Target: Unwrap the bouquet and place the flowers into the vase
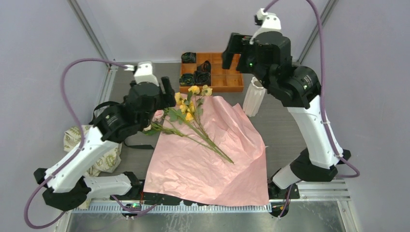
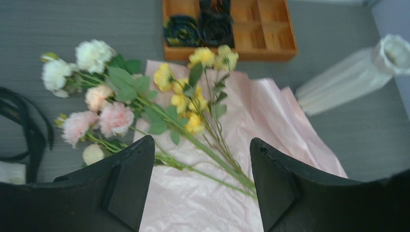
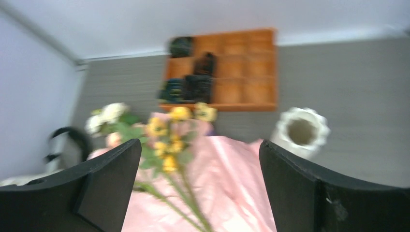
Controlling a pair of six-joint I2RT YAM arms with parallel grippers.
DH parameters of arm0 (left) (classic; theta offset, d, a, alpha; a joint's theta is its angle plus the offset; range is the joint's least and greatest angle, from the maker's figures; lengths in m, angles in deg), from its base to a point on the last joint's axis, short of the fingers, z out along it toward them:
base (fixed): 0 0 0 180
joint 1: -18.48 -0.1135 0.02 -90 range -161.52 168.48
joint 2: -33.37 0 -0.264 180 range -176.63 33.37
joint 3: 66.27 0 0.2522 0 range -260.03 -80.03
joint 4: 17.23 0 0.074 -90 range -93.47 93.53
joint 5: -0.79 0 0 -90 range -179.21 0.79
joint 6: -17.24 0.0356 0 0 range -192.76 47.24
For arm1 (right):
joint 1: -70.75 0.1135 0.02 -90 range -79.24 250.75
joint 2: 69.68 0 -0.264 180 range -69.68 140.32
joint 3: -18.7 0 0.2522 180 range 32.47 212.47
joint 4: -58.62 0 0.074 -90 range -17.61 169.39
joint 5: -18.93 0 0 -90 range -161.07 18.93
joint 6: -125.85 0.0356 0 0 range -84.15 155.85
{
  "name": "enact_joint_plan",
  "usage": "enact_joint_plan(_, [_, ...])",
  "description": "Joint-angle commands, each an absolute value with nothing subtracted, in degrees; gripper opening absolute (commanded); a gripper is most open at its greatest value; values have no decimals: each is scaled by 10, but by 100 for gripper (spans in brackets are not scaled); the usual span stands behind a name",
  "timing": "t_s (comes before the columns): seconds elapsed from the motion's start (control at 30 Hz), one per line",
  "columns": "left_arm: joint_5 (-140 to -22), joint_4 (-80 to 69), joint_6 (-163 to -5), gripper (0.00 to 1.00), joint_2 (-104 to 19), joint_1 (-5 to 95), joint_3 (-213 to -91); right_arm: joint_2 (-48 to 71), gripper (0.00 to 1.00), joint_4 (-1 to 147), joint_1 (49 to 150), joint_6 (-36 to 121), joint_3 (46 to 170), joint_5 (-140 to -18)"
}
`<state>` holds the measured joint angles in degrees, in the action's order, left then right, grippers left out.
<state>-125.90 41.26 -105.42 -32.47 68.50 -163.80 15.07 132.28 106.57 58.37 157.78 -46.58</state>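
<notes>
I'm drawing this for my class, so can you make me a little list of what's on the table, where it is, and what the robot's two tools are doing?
flowers: lying loose on the pink paper, blooms toward the tray, none in the vase
pink paper: spread open on the table
vase: upright beside the paper, empty
orange tray: at the far side, dark rosettes in some compartments
left tool: open, over the flowers, holding nothing
right tool: open, raised, holding nothing

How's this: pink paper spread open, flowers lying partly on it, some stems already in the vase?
No: the vase is empty; the right wrist view shows its bare mouth. The flowers lie partly on the spread pink paper.
</notes>
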Motion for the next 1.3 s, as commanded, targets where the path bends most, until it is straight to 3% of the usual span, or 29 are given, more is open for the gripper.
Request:
enact_joint_plan(0.0, [-1445, 467, -1095, 73, -252, 678, -1687, 263, 94, 1363, 1165, 545, 1690, -418])
enact_joint_plan(0.13, [-1534, 492, -1132, 73, -179, 678, -1669, 311, 90, 1356, 1224, 555, 1646, -437])
enact_joint_plan(0.27, [-1604, 501, -1145, 73, -121, 678, -1643, 291, 78, 1281, 1234, 592, 1471, -530])
enact_joint_plan(0.4, [-1620, 471, -1116, 72, -82, 678, -1611, 296, 71, 1245, 1244, 600, 1333, -565])
enact_joint_plan(0.53, [-1597, 460, -1102, 71, -73, 678, -1590, 343, 67, 1235, 1268, 581, 1286, -564])
enact_joint_plan(0.83, [-1565, 471, -1092, 70, -87, 678, -1585, 491, 49, 1232, 1307, 521, 1378, -615])
enact_joint_plan(1.27, [-1580, 462, -1067, 70, -52, 678, -1566, 638, 49, 1256, 1307, 438, 1546, -606])
